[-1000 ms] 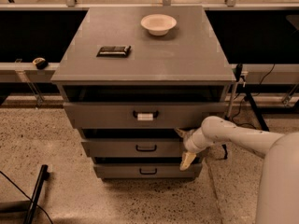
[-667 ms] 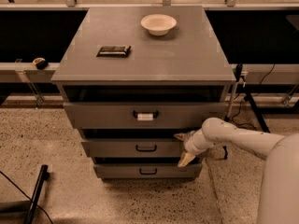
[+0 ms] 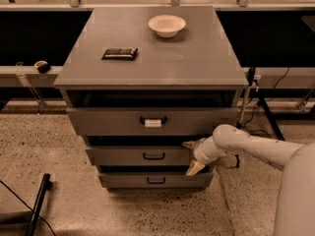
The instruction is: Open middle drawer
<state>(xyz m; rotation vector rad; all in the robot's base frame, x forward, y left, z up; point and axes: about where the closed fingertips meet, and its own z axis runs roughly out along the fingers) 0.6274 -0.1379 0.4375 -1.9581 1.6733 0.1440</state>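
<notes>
We log almost no change: gripper (image 3: 192,156) stays spread wide, empty, right of middle drawer (image 3: 118,157) handle (image 3: 154,156); handle ungrasped, pull pending.

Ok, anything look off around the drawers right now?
Nothing spilled or damaged. One oddity: the gripper hangs, fingers spread, at the right-hand end of the middle drawer, well away from its black loop handle at centre.

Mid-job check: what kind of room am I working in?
Probably a lab or test bay: grey drawer cabinet on speckled floor, cables behind. The gripper, fingers open, is at the right end of the middle drawer.
</notes>
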